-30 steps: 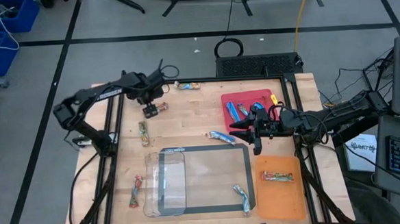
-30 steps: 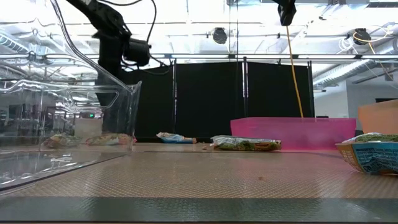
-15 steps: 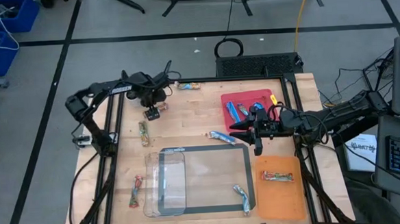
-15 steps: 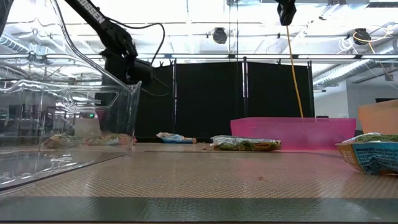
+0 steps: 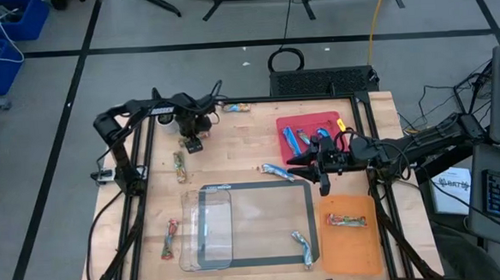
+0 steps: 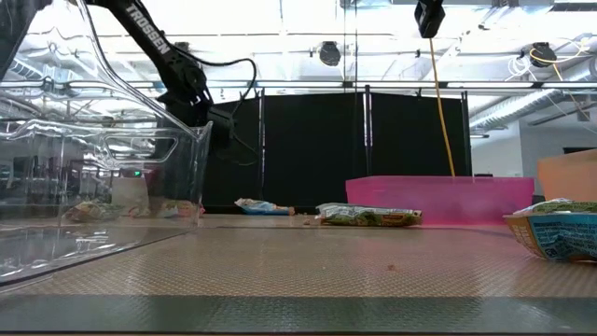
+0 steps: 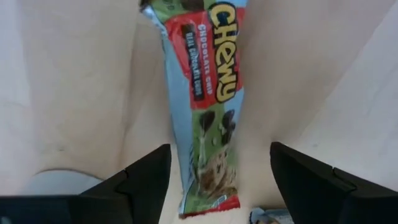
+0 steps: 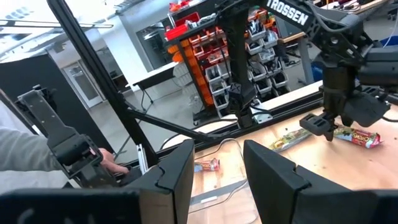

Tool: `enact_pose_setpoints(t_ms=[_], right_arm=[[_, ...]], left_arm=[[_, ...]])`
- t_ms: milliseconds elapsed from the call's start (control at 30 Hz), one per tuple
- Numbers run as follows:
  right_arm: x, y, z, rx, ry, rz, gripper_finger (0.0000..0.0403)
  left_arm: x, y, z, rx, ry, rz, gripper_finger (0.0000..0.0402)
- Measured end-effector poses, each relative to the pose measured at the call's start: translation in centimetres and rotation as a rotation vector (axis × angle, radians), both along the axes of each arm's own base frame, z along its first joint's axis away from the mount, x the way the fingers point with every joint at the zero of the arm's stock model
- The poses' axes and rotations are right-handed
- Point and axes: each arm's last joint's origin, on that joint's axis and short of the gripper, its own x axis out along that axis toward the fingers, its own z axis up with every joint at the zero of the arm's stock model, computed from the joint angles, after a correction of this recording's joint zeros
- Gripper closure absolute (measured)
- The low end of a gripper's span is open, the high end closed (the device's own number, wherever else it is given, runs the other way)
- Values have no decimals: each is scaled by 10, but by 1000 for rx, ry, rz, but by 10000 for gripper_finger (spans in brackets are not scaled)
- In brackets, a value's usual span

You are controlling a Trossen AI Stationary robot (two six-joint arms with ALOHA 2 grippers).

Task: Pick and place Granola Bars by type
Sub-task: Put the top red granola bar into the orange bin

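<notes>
Lowered toward the surface since a second ago: left gripper (image 7: 214,186), fingers (image 7: 143,180) apart astride a flat-lying bar (image 7: 205,112). Light, crinkly, slippery; best pinched mid-length. Right gripper (image 5: 313,164) parked open beside the red tray (image 5: 307,120).

Left pincer (image 5: 200,136) now over bar (image 5: 235,107)

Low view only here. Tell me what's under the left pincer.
Observer: A Chewy bar lies flat on the wood between the left pincer's open fingers. It is not gripped yet.
Operator: Now report the right pincer.
Observer: The right pincer hangs open and empty beside the red tray.
</notes>
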Motion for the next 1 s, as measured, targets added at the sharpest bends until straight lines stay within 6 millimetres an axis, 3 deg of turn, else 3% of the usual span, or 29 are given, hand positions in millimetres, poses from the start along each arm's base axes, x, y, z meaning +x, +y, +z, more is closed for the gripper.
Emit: enact_pose_setpoints(t_ms=[267, 667, 900, 1000], right_arm=[[0, 1, 1, 0, -9, 6, 273], [0, 0, 1, -18, -8, -28, 273], [0, 0, 1, -18, -8, -51, 273], [0, 0, 1, -18, -8, -51, 273]], left_arm=[[0, 0, -3, -4, 9, 12, 196], [0, 0, -1, 0, 13, 66, 385], [1, -4, 2, -12, -5, 86, 370], [2, -7, 7, -6, -15, 83, 382]])
